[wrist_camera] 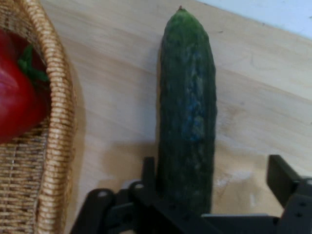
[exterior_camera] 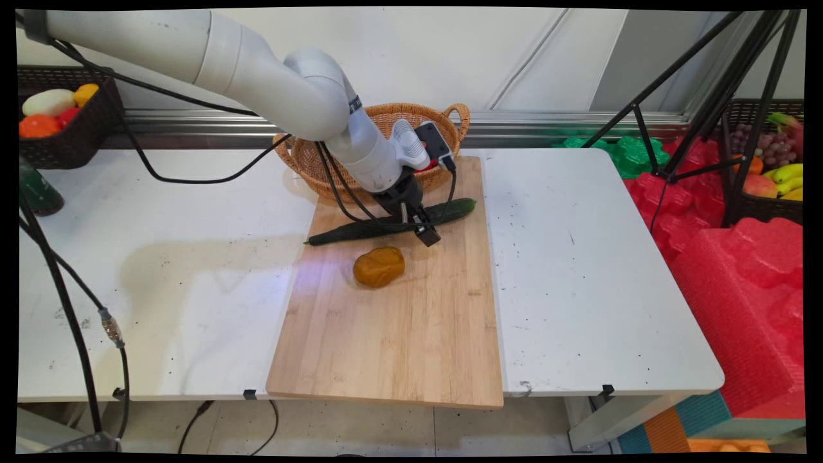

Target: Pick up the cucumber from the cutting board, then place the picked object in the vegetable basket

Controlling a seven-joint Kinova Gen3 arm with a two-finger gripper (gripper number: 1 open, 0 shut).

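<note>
— Cucumber (exterior_camera: 392,222), where?
— Lying on the board (exterior_camera: 398,334) near the bench's (exterior_camera: 578,270) far edge, between the spread fingers (wrist_camera: 280,178) of the open tool (exterior_camera: 421,228).
— Nearby?
— Basket (exterior_camera: 308,161) behind, brown lump (exterior_camera: 379,267) in front.

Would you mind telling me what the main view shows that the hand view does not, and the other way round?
Only the main view shows the brown potato-like lump on the board, nearer the camera than the cucumber, and the dark basket of produce at far left. Only the hand view shows the green stem of the red fruit inside the wicker basket. Both show the cucumber lying on the wooden board, with the open claw straddling it, one finger on each side.
</note>
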